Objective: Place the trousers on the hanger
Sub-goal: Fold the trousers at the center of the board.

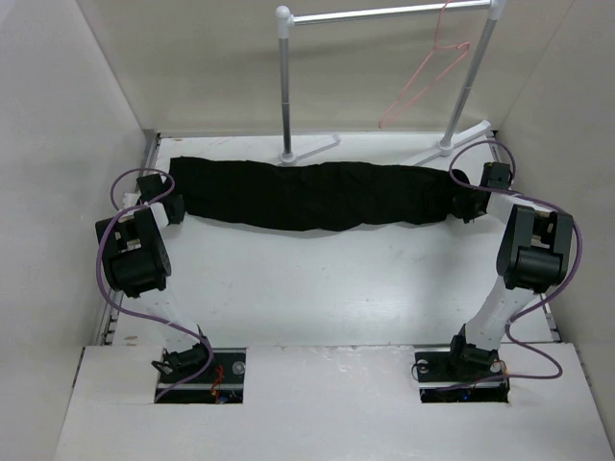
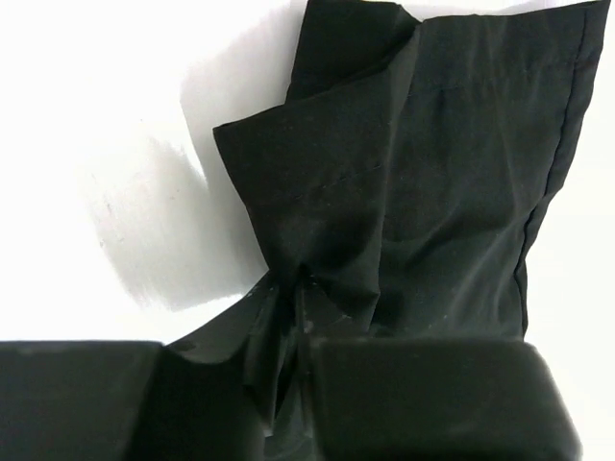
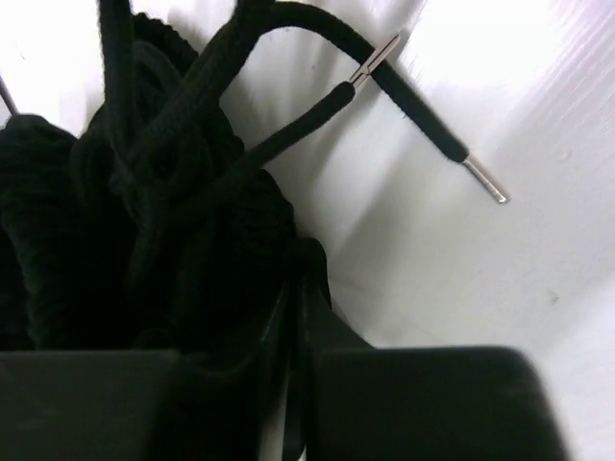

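Note:
The black trousers [image 1: 317,195] lie stretched flat across the far part of the white table, folded lengthwise. My left gripper [image 1: 173,208] is shut on their left end, the leg hems [image 2: 384,211]; the cloth bunches between its jaws. My right gripper [image 1: 471,206] is shut on their right end, the ribbed waistband [image 3: 144,240], with black drawstrings [image 3: 317,106] trailing over the table. The pink wire hanger [image 1: 428,77] hangs by its hook from the rail of the white rack [image 1: 384,12] at the back right, tilted, above and behind the trousers' right half.
The rack's two posts [image 1: 284,86] stand on feet on the table just behind the trousers. White walls close in the left, right and back. A raised white shelf [image 1: 317,403] runs along the near edge around the arm bases.

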Tool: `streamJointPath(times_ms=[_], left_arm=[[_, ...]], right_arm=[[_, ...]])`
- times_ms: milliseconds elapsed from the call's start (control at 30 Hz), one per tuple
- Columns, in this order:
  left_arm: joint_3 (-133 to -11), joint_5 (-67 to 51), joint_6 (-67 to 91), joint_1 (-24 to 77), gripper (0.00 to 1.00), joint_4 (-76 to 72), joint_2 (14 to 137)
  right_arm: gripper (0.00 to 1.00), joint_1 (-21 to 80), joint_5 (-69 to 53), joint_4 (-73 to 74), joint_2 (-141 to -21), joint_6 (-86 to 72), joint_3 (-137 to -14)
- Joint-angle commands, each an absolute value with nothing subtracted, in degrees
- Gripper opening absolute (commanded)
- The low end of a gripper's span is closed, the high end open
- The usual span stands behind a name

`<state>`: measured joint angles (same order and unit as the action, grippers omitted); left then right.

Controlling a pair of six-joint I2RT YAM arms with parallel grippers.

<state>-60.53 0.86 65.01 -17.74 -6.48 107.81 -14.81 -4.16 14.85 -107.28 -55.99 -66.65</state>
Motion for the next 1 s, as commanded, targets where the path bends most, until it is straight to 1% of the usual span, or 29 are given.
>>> streamJointPath(times_ms=[0, 100, 267, 467, 600, 767, 900, 933, 967], left_arm=[[-62.75, 2.20, 64.51, -18.76, 0.04, -4.75, 106.62], [-62.23, 2.37, 63.20, -20.17, 0.01, -2.30, 103.90], [-58.55, 3.86, 60.39, -22.37, 0.00, 1.66, 98.10], [-52.39, 5.36, 58.28, -25.53, 0.00, 6.49, 90.37], [-51.59, 8.60, 55.03, -25.10, 0.00, 11.41, 85.97], [-49.58, 13.08, 51.16, -23.60, 0.00, 16.25, 80.34], [-46.42, 21.08, 50.54, -21.05, 0.00, 23.19, 76.04], [-45.45, 21.70, 50.54, -20.96, 0.00, 23.81, 75.16], [-44.57, 21.97, 50.80, -21.14, 0.02, 24.25, 74.28]], right_arm=[[0.06, -14.55, -3.69, 13.89, -106.18, -57.92, -68.38], [0.00, -14.64, -1.68, 13.54, -101.80, -58.97, -64.44], [0.00, -14.90, 1.23, 13.18, -92.12, -59.50, -54.77], [0.00, -18.58, 0.27, 12.83, -81.93, -60.03, -42.38], [0.00, -22.71, -0.61, 14.93, -73.41, -60.12, -36.57], [0.00, -31.14, -3.16, 20.55, -61.37, -58.80, -31.74], [0.00, -31.51, -2.46, 25.30, -55.12, -59.15, -29.45], [0.02, -31.42, -2.20, 25.49, -54.24, -58.80, -29.10], [0.10, -30.90, -1.76, 25.66, -54.14, -58.28, -29.27]])
